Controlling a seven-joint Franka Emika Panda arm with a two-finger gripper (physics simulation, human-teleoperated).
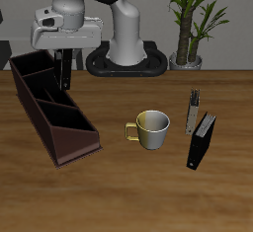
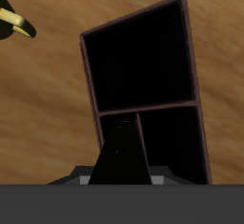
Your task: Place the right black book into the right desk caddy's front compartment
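Note:
The right desk caddy [image 1: 51, 106] is a long dark maroon box with dividers, running from the table's back toward its front edge. My gripper [image 1: 65, 56] hangs over the caddy's back part, shut on the right black book [image 1: 65, 74], which hangs upright below the fingers, just above the compartments. In the wrist view the book [image 2: 121, 152] shows as a black slab over the caddy [image 2: 143, 68], above a divider between two compartments. The gripper [image 2: 122, 177] is mostly hidden by the book there.
A pale mug with a yellow handle [image 1: 151, 128] stands mid-table; its handle shows in the wrist view [image 2: 15, 24]. A second black book [image 1: 201, 142] stands upright to the right of it, with a thin grey upright object [image 1: 195, 105] behind. A potted plant [image 1: 188, 24] stands at the back.

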